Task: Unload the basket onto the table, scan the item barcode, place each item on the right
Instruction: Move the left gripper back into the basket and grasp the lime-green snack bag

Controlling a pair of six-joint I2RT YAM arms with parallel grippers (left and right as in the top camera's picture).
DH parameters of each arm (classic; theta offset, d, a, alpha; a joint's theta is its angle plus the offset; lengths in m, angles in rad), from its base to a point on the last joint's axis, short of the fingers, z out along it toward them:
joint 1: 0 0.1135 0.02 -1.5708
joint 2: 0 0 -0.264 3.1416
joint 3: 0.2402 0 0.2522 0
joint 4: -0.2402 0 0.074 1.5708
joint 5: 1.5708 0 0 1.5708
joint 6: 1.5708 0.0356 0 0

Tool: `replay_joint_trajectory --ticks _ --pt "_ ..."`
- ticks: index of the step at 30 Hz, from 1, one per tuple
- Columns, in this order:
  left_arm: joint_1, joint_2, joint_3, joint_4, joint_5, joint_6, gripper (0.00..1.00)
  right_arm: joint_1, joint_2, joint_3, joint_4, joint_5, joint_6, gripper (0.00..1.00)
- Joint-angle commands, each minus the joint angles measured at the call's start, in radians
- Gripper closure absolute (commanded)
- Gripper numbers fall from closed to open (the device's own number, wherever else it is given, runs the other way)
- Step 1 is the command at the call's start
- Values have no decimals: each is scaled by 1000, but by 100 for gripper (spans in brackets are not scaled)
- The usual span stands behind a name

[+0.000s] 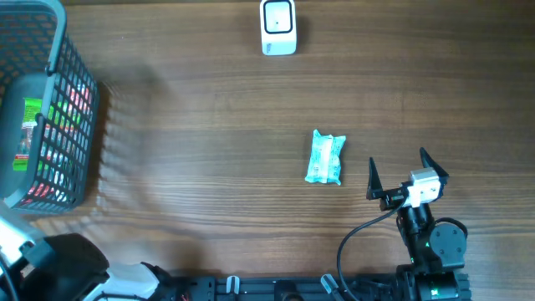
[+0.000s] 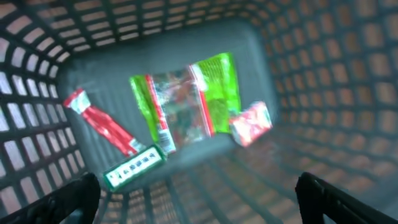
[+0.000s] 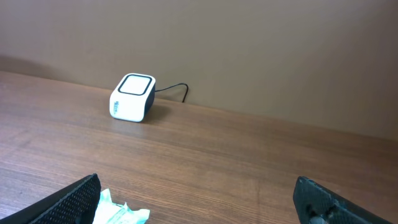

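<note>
Lying flat right of centre on the wooden bench (image 1: 209, 109) is one pale teal plastic packet (image 1: 325, 158), near the right hand (image 1: 397, 156), which gapes wide and empty. One white box-shaped scanner (image 1: 277, 27) sits at the far edge. The left hand (image 2: 198, 183), spread wide and empty, hangs over one grey mesh basket (image 1: 79, 134) at the left edge, holding four bright snack wrappers (image 2: 186, 106)

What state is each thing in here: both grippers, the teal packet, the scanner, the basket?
left gripper, open and empty, above the inside of the basket.
right gripper, open and empty, near the teal packet, not touching it.
teal packet, lying flat on the table, ungripped.
scanner, sitting on the table, window facing up.
basket, holding several packets on its floor.
</note>
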Motion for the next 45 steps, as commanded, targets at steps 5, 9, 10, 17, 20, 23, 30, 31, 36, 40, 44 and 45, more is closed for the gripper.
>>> replay_joint_trajectory --ticks 5,9,10,17,20,23,30,31,36,40,44,45 --pt "27 81 -214 206 -16 5 0 -3 -3 -1 3 9 -5 0" --pt "27 152 -216 249 -16 5 0 -3 -3 -1 3 9 -5 0" --pt "27 175 -216 260 -16 5 0 -3 -3 -1 3 9 -5 0" --pt "27 315 -216 311 -10 5 0 -3 -3 -1 3 9 -5 0" --pt "27 357 -216 312 -8 5 0 -3 -3 -1 3 9 -5 0" --pt "24 394 -219 312 0 5 0 -3 -3 -1 3 9 -5 0" --pt "15 462 -219 331 37 5 0 -3 -3 -1 3 9 -5 0" --pt "14 470 -219 336 37 5 0 -3 -3 -1 3 9 -5 0" --pt "6 504 -252 389 37 5 0 -3 -3 -1 3 9 -5 0" --pt "-3 514 -333 467 37 5 16 -3 -3 -1 3 9 -5 0" --pt "0 511 -335 461 37 5 83 -3 -3 -1 3 9 -5 0" --pt "2 509 -334 459 37 5 90 -3 -3 -1 3 9 -5 0"
